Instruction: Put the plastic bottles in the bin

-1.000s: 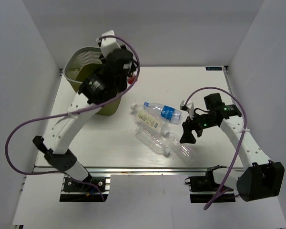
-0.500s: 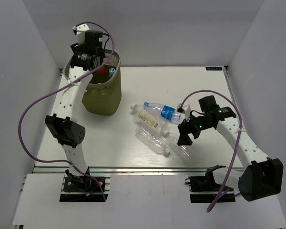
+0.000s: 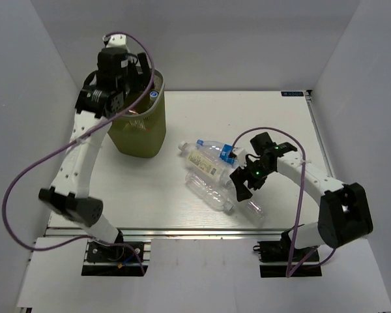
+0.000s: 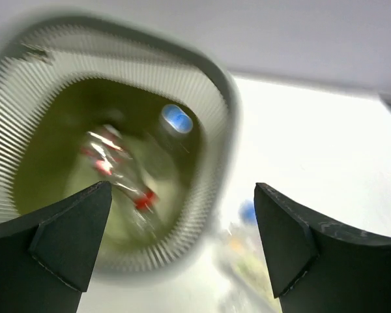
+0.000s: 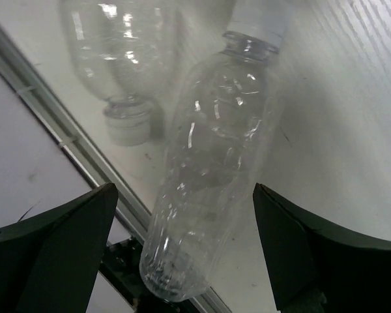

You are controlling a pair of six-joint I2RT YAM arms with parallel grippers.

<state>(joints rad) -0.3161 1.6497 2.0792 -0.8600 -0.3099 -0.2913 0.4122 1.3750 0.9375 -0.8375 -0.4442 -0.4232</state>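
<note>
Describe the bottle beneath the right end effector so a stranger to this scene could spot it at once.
On the table, right of the green bin, lies a cluster of plastic bottles. The one meant is the clear bottle at its near right end, closest to the front rail, under the open right end effector. Unlike the blue-labelled bottle and the cream-labelled bottle, it has no label.

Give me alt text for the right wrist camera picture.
A clear plastic bottle lies on the white table, framed between the right gripper's open fingers, white cap pointing away. A second clear bottle lies beside it near the table edge.
</note>
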